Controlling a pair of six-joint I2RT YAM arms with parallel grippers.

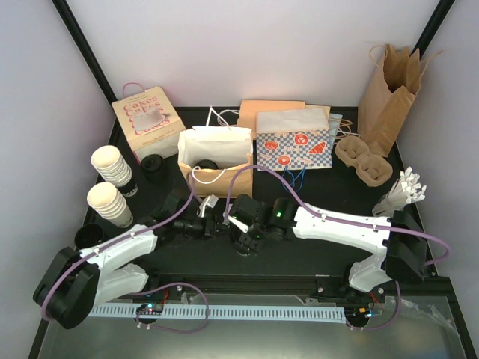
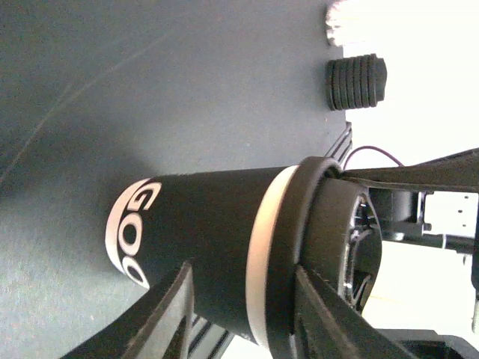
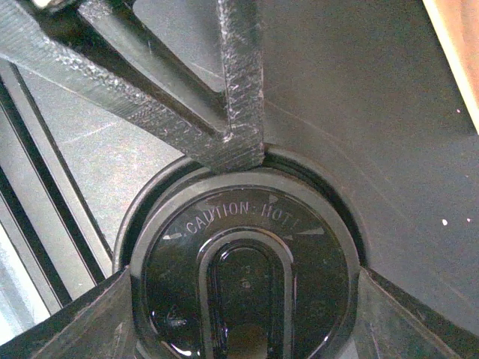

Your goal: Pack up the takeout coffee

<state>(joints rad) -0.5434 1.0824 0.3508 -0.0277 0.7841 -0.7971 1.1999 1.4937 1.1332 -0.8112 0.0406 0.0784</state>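
Right pincer (image 3: pixel 245 275) is clamping wide on the lid rim of the takeout coffee (image 2: pixel 209 224) at mid tabletop (image 1: pixel 194 262); left pincer (image 2: pixel 243 269) is hovering half-spread at its wall, grip unclear, so keeping it upright seems wise.

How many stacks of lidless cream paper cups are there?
2. One stack of lidless cream paper cups stands at the left edge; the second stack, directly below it in top view.

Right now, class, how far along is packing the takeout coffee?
Done: the coffee cup wears its lid. In hand: the right gripper clasps that lid; the left gripper is beside the cup. Left: lifting it, probably into the open bag.
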